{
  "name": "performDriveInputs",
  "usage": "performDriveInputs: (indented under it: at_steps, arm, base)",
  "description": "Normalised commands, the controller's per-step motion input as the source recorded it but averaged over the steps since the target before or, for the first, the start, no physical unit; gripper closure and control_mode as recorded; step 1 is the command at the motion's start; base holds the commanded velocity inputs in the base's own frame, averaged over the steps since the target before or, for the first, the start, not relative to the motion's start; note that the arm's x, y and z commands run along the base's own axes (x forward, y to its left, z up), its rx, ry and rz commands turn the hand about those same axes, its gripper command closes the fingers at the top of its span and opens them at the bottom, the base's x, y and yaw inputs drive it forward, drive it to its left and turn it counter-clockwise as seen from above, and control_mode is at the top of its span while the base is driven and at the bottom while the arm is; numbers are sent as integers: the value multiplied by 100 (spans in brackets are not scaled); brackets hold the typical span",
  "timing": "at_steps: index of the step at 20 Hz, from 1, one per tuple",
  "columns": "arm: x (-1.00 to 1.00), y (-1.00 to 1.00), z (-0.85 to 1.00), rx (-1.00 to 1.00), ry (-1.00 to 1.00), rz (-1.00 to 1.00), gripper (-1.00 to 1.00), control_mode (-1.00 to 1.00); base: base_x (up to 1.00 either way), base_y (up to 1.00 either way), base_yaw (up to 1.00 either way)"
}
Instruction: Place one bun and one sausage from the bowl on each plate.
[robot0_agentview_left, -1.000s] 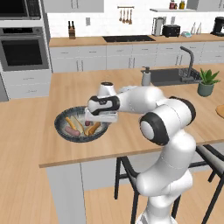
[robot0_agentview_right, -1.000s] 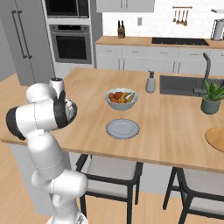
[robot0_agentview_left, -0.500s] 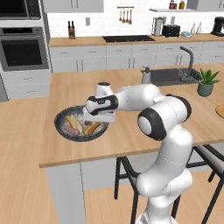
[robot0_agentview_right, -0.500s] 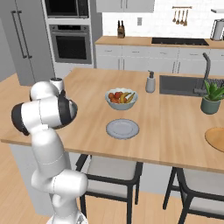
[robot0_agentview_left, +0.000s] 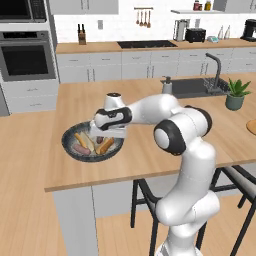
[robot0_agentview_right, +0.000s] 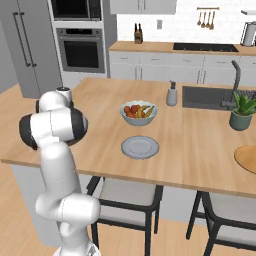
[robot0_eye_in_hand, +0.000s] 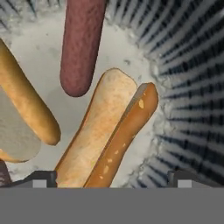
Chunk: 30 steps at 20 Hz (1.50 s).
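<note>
In the hand view, the gripper is seen from close above the bowl, its two dark fingertips set wide apart at the lower edge with nothing between them but the food below. A split golden-tan bun lies directly under the open jaws, against the ribbed dark wall of the bowl; a dark reddish-brown sausage is laid above it on the speckled grey floor, and a second bun is seen at the left, with a pale rounded piece beside it that cannot be identified.

In the left base view, the same bowl is placed on the wooden island counter near its front edge, and the arm is reached over it so that the gripper is lowered just above the contents; a paler pink sausage is made out there among the buns.

In the right base view, the bowl is hidden behind the robot's own body, but a pale grey-blue plate is shown on the counter, well apart from the arm, with a white fruit bowl just behind it and a tan wooden plate at the far right edge. A soap dispenser, a sink and a potted plant are set further back on the island. Grey cabinets, a built-in oven and a cooktop are lined along the rear wall
</note>
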Motion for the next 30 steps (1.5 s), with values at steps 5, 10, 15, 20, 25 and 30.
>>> performDriveInputs:
  at_steps: [5,10,15,20,25,30]
  arm:
    - [33,4,-44,0,0,0,-100,-100]
    - [9,1,-35,0,0,0,-100,-100]
    - [2,9,-33,-1,0,0,100,-100]
    - [0,5,-9,-1,0,0,100,-100]
    - [-6,0,2,0,0,0,100,-100]
    - [-47,-18,54,1,-4,0,100,-100]
  base:
    - [0,0,0]
    - [0,0,0]
    - [0,0,0]
    - [0,0,0]
    - [0,0,0]
    - [0,0,0]
